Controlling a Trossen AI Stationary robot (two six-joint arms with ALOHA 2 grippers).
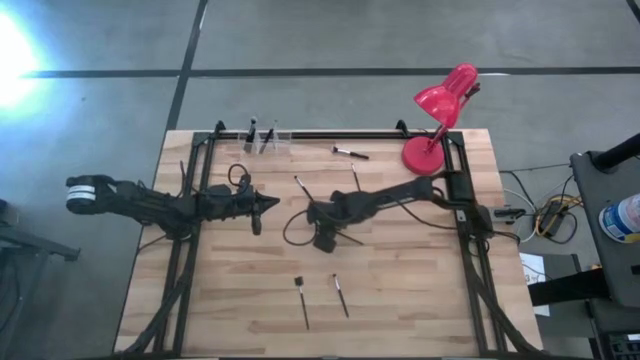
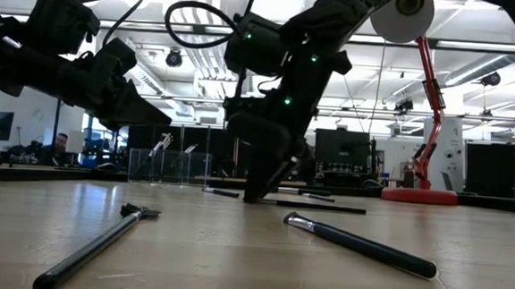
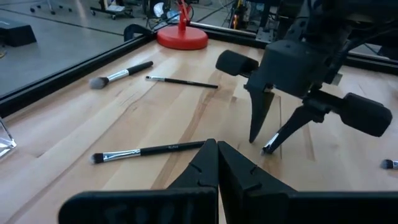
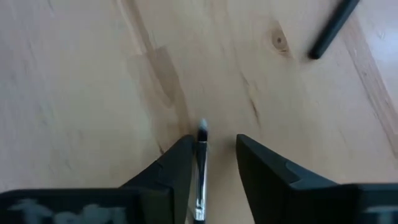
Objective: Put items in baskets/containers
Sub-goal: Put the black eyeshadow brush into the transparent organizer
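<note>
1. The table (image 1: 420, 300) carries the job, with most brushes loose on it.
2. The left gripper (image 1: 268, 205) waits mid-table, fingers pressed together, empty.
3. The right gripper (image 4: 211, 163) is down at the wood, jaws parted around a thin brush (image 4: 201, 177) lying between them; no squeeze on it shows yet.
4. The clear cups (image 1: 262, 140) at the far edge hold a couple of brushes.
5. Left to do, I judge: two brushes (image 1: 303, 302) at the near edge, others scattered farther back.
</note>
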